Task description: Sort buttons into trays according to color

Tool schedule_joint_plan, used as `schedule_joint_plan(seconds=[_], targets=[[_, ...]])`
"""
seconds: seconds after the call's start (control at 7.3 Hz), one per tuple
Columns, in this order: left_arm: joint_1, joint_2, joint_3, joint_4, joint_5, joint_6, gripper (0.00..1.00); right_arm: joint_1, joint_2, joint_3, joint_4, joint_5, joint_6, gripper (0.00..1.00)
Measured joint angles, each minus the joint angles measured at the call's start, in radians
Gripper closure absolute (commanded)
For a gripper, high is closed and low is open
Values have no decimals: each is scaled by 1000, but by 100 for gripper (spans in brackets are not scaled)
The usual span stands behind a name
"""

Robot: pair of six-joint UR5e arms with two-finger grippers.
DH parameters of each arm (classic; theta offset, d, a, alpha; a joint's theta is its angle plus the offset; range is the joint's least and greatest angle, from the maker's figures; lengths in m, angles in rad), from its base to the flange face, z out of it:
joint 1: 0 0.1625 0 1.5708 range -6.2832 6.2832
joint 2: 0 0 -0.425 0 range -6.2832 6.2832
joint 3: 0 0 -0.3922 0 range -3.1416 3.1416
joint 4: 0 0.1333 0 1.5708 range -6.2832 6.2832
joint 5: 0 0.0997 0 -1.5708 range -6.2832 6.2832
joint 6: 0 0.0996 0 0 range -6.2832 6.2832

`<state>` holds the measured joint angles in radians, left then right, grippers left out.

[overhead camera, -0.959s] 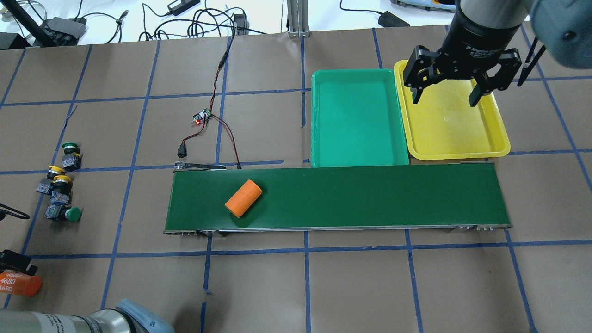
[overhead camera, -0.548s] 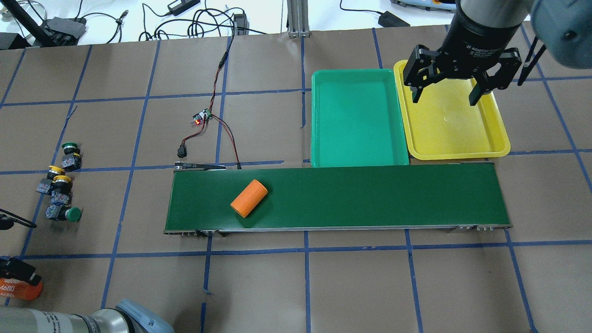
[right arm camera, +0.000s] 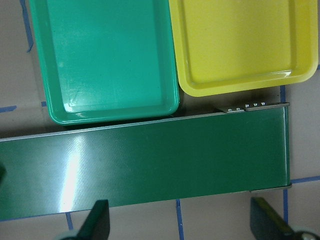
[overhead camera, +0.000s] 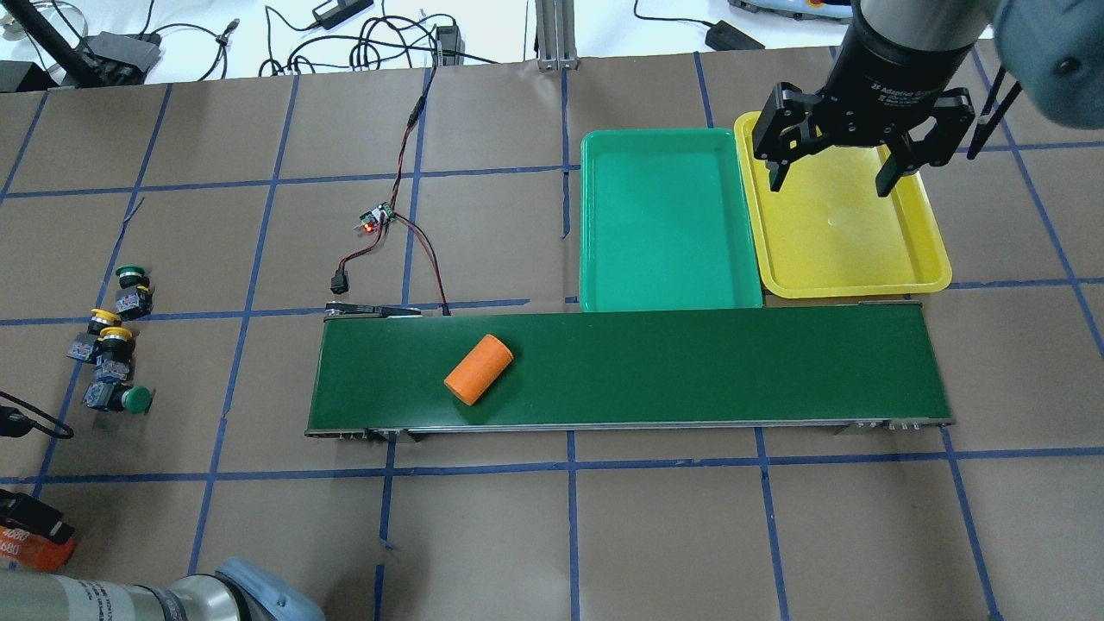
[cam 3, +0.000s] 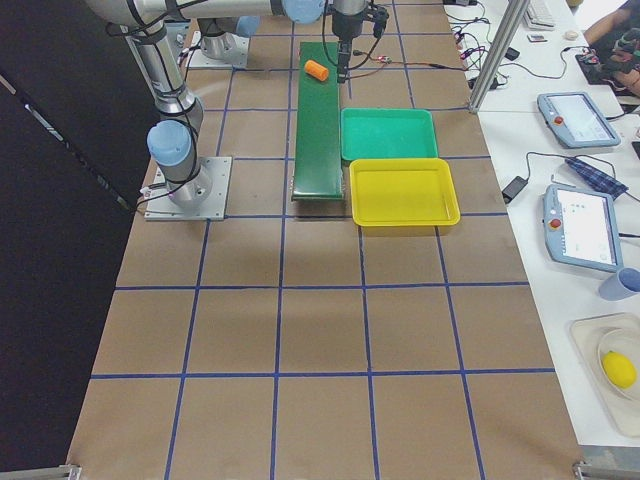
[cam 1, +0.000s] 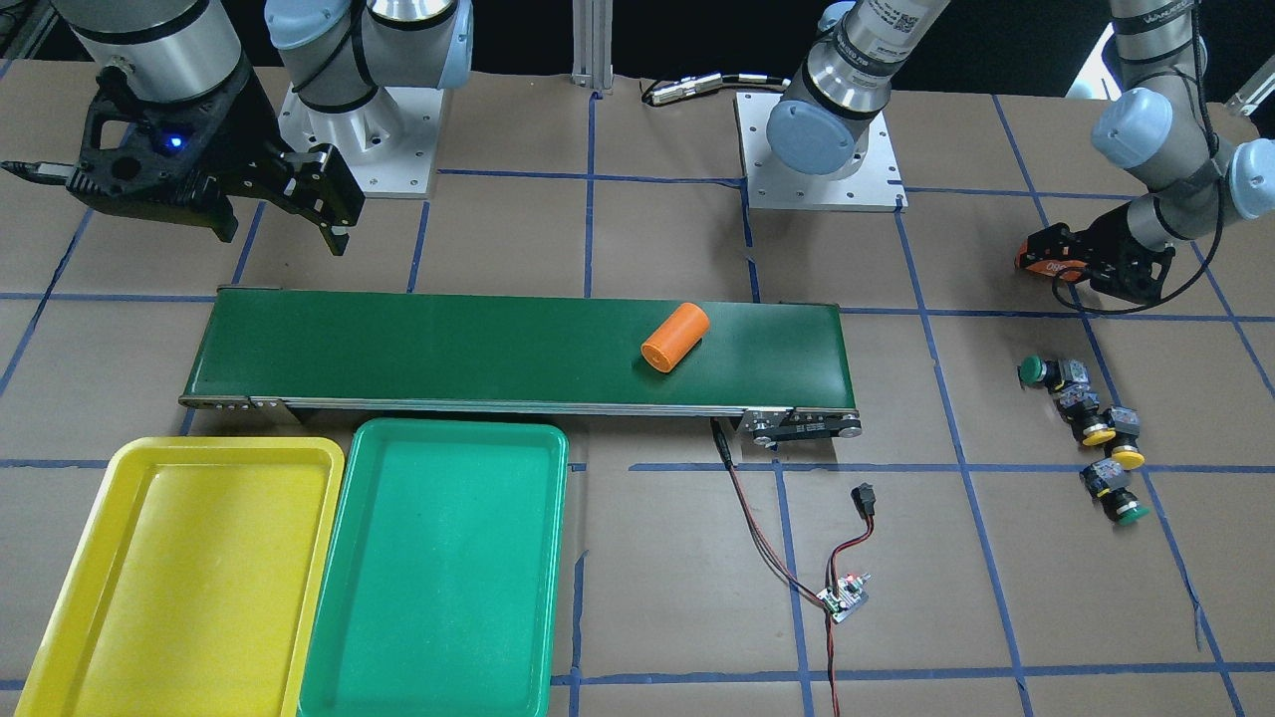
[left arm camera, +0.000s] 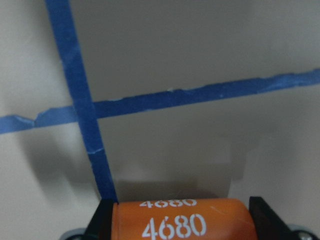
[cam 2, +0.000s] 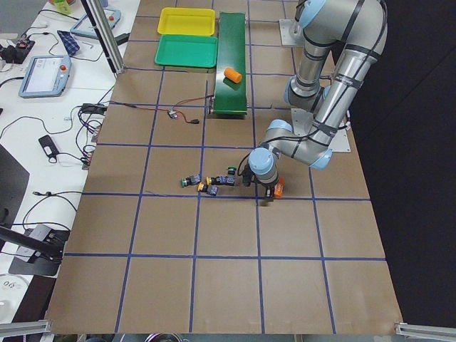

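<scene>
Nothing is sorted yet. All four buttons sit in a loose row on the brown table at the robot's left end. The row runs away from the robot, with a green-capped button (overhead camera: pixel 125 398) nearest it, then two yellow-capped buttons (overhead camera: pixel 110 328) side by side, then another green one (overhead camera: pixel 131 276) farthest out. The green tray (overhead camera: pixel 595 216) and the yellow tray (overhead camera: pixel 923 259) lie touching at the other end, past the conveyor belt (overhead camera: pixel 690 371), and neither has a button in it.

The left gripper (cam 1: pixel 1051 261) is by far the nearer one. It hangs low, just on the robot's side of the row, so the buttons lie straight out ahead of it. Its jaws are clamped on an orange cylinder marked 4680 (left arm camera: pixel 180 222), so I'd say it must put that down before it can take a button. The nearest green button lies on its side, its long axis running along the table with the cap pointing toward the belt. Jaws closing across that axis would catch the blocky body. I can't tell how the others are tilted.

The right gripper (overhead camera: pixel 828 188) hovers over the belt's tray end with its jaws spread wide and nothing in them, well apart from every button. A second orange cylinder (overhead camera: pixel 479 369) lies on the belt.
</scene>
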<state>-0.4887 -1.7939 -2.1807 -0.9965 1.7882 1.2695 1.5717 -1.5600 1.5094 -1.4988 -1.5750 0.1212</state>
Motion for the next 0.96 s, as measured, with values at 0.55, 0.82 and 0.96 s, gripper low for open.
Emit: schedule_joint_plan(seconds=[0.55,0.82,0.96], targets=[[-202,99,83,-123,-117,-178,100,1,0,0,3,0,0,0],[-344,145,176,-217,-215,-409,100,-1,-1,0,2,0,0,0],[-419,150,213,-230,-253,-519,100,-1,-2,0,2,0,0,0]])
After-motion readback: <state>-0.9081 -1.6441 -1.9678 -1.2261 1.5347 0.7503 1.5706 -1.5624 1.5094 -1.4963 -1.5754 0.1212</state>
